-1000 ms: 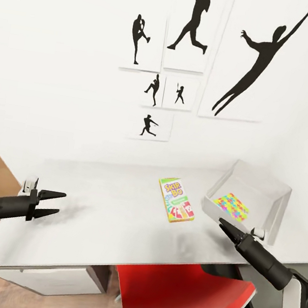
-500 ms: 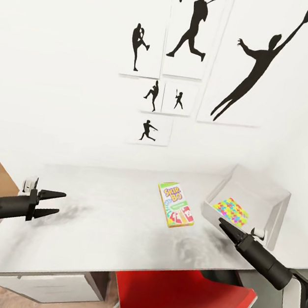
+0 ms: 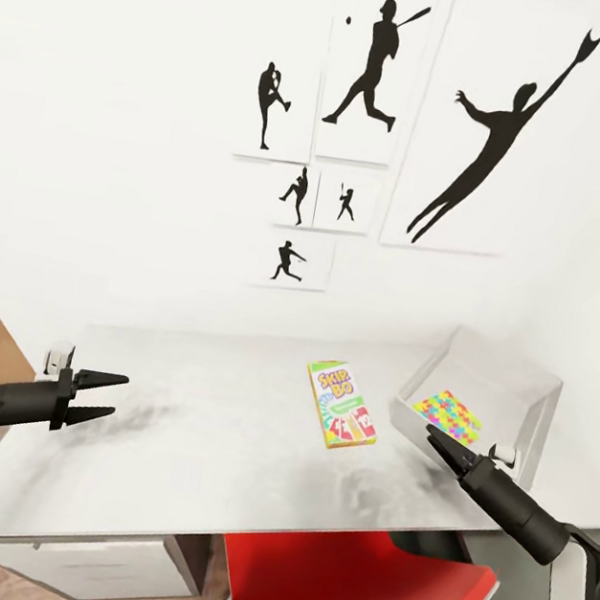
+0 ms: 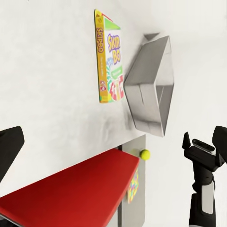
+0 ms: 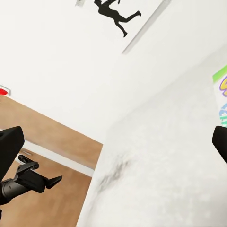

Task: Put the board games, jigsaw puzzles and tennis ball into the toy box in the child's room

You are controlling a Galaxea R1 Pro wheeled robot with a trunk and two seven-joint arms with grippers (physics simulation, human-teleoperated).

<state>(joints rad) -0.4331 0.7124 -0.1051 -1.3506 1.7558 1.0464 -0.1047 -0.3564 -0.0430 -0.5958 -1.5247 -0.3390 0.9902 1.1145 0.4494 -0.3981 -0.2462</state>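
The SKIP BO board game (image 3: 341, 406) lies at ten o'clock from the right tool (image 3: 435, 437), the nearer one, whose opening I cannot tell. Its long axis runs twelve-to-six on the surface (image 3: 200, 439); the left tool (image 3: 108, 397) is spread, empty.

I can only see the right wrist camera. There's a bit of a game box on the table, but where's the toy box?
Observer: The head view shows the toy box at the right end of the table, just right of the SKIP BO game.
Operator: Is anything in it yet?
Observer: Yes, one jigsaw puzzle lies flat on its floor.
Operator: What else is left out?
Observer: The left wrist view shows the tennis ball by the edge of the red chair, outside the toy box.
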